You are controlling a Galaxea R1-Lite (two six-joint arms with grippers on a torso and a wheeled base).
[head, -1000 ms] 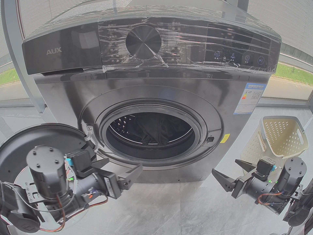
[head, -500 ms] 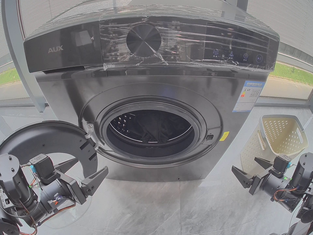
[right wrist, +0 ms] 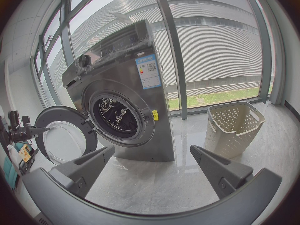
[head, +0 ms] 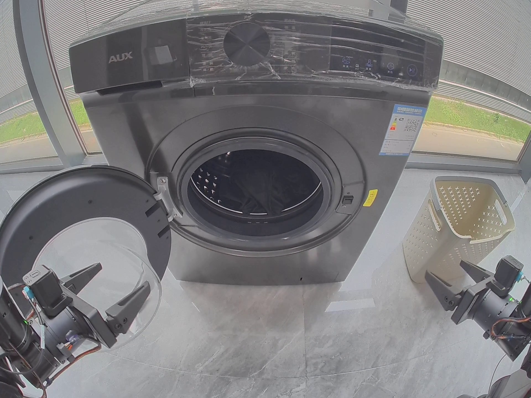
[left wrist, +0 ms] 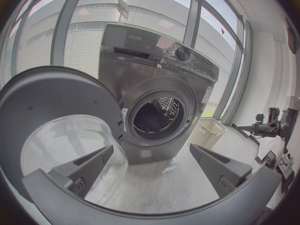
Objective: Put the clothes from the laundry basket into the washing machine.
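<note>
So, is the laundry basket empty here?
It looks empty. The laundry basket stands upright and only its perforated inner walls show, with no cloth against them. Its very bottom is hidden.

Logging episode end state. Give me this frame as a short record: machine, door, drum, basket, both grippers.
washing machine: front loader, on the floor ahead
door: swung wide open to the robot's left
drum: dark clothes lying inside
laundry basket: upright on the floor, right of the machine, apart from it; no clothes seen in it
left gripper: open, holding nothing, low in front of the door
right gripper: open, holding nothing, close to the basket
</note>
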